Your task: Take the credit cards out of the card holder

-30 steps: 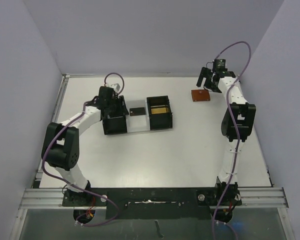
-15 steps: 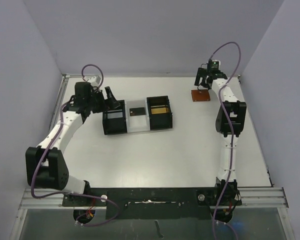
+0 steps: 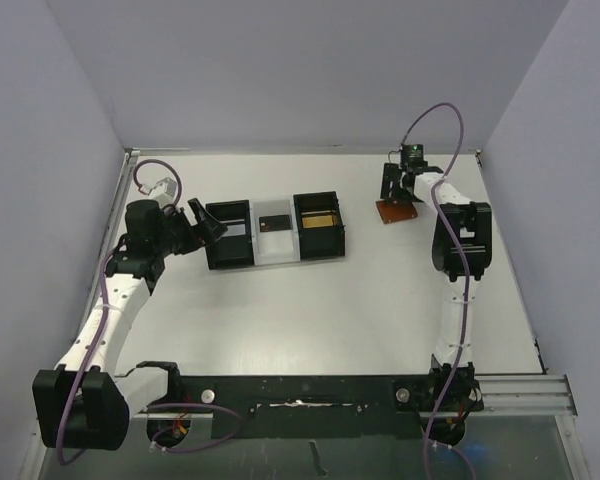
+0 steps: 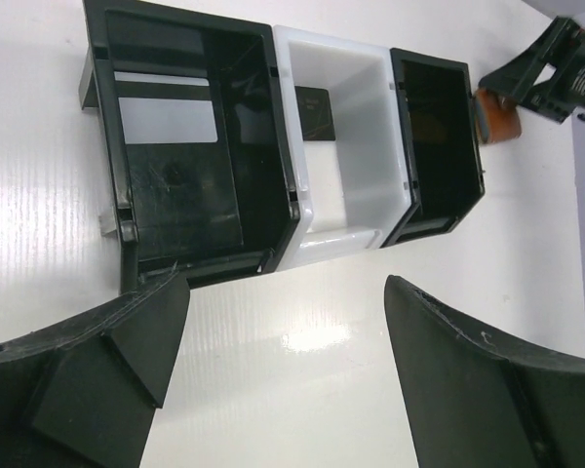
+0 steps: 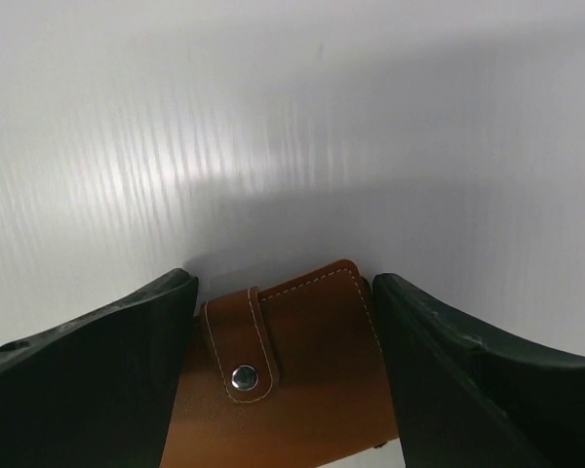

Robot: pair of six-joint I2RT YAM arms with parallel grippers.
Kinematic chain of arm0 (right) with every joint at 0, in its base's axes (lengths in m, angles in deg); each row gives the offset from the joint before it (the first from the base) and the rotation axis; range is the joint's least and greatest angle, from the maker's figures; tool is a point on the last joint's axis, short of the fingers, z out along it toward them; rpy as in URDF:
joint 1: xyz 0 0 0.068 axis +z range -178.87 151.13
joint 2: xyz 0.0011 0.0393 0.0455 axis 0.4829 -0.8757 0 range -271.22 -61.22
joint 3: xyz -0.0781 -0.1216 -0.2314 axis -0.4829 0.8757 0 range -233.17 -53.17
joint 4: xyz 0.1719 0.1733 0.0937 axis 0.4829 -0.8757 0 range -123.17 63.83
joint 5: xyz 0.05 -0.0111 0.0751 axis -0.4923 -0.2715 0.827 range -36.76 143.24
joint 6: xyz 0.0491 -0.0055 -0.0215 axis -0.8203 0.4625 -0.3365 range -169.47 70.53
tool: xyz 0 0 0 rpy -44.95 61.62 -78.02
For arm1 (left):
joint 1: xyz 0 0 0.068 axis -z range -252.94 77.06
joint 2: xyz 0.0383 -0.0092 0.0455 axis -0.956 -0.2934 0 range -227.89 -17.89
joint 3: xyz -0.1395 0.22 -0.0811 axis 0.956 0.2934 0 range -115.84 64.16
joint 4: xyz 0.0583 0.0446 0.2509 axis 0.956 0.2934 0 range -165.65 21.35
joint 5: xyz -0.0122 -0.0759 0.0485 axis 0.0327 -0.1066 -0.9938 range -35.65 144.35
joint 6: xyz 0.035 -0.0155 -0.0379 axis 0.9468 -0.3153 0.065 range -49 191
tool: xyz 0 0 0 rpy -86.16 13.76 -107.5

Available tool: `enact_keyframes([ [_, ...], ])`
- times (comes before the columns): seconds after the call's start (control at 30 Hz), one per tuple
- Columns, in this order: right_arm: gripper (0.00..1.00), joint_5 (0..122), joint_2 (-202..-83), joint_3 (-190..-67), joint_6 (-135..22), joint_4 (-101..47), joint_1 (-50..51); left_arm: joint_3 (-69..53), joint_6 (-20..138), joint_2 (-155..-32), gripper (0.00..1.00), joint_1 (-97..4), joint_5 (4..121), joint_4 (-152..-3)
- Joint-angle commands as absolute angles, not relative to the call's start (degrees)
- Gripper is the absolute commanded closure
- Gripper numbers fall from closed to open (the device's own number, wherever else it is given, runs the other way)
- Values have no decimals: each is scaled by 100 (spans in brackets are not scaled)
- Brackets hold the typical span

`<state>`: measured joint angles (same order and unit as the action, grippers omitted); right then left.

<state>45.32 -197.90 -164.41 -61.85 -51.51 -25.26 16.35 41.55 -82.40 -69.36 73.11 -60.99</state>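
straddling the snap-tabbed reddish-brown leather card holder (image 5: 302,380), right gripper (image 5: 285,283) clamps its edges; left gripper (image 4: 285,288) gapes.

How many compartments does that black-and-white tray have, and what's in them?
3. The left black compartment, contents unclear; the middle white compartment, holding a small black card; the right black compartment, holding a gold card. No further compartments seem hidden.

Card holder (image 5: 302,390) (snapped), straddled by right hand (image 5: 285,292)
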Motion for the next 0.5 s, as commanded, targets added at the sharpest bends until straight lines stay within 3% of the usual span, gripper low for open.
enact_keyframes([
  [0.0, 29, 5025, -18603, -14770, -6212, -5134, -2395, 1770, 3868, -7776, 20, -6955, 7637, -6698],
  [0.23, 28, 5500, -16395, -11457, -6551, -4136, -1701, 1995, 3690, -7458, 20, -6751, 7927, -6506],
  [0.47, 25, 5184, -15012, -9959, -7280, -3896, -452, 2121, 3651, -7411, 19, -6344, 7521, -6288],
])
